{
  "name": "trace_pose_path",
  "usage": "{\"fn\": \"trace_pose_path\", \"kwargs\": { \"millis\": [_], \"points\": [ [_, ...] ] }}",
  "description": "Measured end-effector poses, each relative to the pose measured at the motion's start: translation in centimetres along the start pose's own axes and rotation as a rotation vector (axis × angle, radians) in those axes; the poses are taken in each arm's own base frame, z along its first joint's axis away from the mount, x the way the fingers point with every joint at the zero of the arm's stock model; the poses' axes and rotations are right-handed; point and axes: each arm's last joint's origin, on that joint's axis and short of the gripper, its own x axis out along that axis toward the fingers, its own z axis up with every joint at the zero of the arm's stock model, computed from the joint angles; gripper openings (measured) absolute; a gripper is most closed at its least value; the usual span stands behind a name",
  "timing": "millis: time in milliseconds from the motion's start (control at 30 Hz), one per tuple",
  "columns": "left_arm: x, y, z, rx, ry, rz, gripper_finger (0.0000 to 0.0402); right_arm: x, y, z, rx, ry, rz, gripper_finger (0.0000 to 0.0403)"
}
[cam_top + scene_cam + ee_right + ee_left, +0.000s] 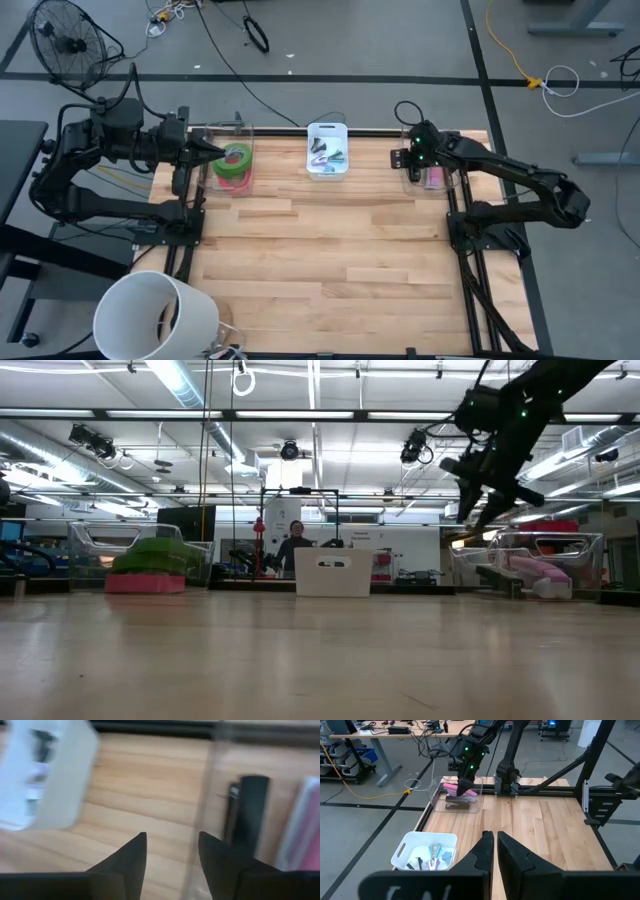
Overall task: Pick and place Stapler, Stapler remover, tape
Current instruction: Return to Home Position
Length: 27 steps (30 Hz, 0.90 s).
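The tape rings lie stacked in a clear bin [232, 160] at the table's far left, a green ring [238, 156] on top and a red-pink one [230, 181] at the bottom; the stack also shows in the low view [150, 565]. My left gripper [212, 150] is shut and empty at that bin's left wall. A white bin [327, 150] at the far middle holds the staple removers [436, 854]. A black stapler [250, 810] and a pink stapler [305, 820] lie in a clear bin [437, 176] at the far right. My right gripper [490, 495] hangs open and empty above that bin's left edge.
A white cylinder [155, 315] stands off the table's near left corner. Bare wood [330, 260] spreads over the middle and near half of the table. Black frame rails [462, 250] run along both sides. A person [295, 545] sits far behind the table.
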Motion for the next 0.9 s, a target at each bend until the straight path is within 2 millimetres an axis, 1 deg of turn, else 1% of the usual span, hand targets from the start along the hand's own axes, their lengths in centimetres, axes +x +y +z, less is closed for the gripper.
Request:
{"fn": "trace_pose_path", "kwargs": {
  "millis": [67,167,367,567,767,900],
  "points": [
    [0.0,0.0,0.0,0.000,0.000,0.000,0.0028,-0.4,0.8,0.0,-0.045,-0.039,0.054,0.0163],
    [0.0,0.0,0.0,0.000,0.000,0.000,0.0028,-1.0,2.2,0.0,-0.157,-0.112,0.146,0.0147],
    [0.0,0.0,0.0,0.000,0.000,0.000,0.0028,-1.9,5.0,-0.3,-0.358,-0.183,0.402,0.0109],
    [0.0,0.0,0.0,0.000,0.000,0.000,0.0028,-2.9,6.9,-0.8,-0.493,-0.248,0.573,0.0066],
    [0.0,0.0,0.0,0.000,0.000,0.000,0.0028,-3.6,8.1,-2.3,-0.647,-0.198,0.724,0.0011],
    [0.0,0.0,0.0,0.000,0.000,0.000,0.0028,-4.2,9.0,-3.8,-0.722,-0.166,0.793,0.0004]
  ]
}}
